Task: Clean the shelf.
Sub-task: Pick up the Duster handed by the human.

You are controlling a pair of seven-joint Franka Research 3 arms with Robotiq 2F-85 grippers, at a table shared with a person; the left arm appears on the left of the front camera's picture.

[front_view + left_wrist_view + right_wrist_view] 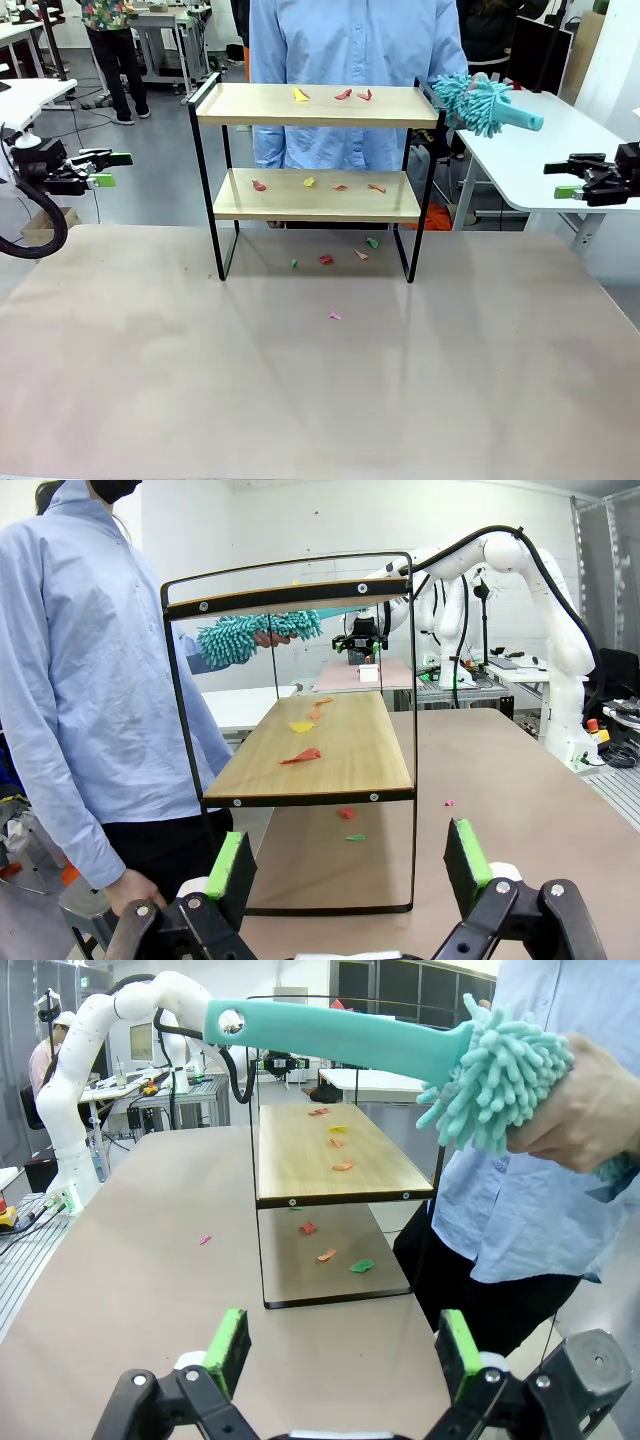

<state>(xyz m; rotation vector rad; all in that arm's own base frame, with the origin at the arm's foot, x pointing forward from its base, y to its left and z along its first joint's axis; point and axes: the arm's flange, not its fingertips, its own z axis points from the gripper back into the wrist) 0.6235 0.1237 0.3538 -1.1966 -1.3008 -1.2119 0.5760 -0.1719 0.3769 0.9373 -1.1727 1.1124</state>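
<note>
Hazards at this stage concern the handover and the sweep. Shelf (250, 105) position is 12 o'clock on the surface (320, 390), with coloured scraps (343, 95) on both boards and more on the surface beneath and in front of it. Your left claw (112, 169) sits at 9 o'clock and your right claw (555, 180) at 3 o'clock. Both have their fingers spread apart and hold nothing. A person's hand (580, 1100) grips the duster (478, 102) by its fluffy head at 2 o'clock, with the handle pointing toward the right claw.

1. Close on the handle well clear of the head. A grip too near it may pinch the person's fingers.
2. Close squarely. The handle looks smooth and tapered, so a partial grip may let it twist or drop.
3. Sweep lightly. The shelf looks light and unfixed, so a push on its thin black frame could slide or tip it.
4. Expect scraps to scatter onto the surface.
</note>
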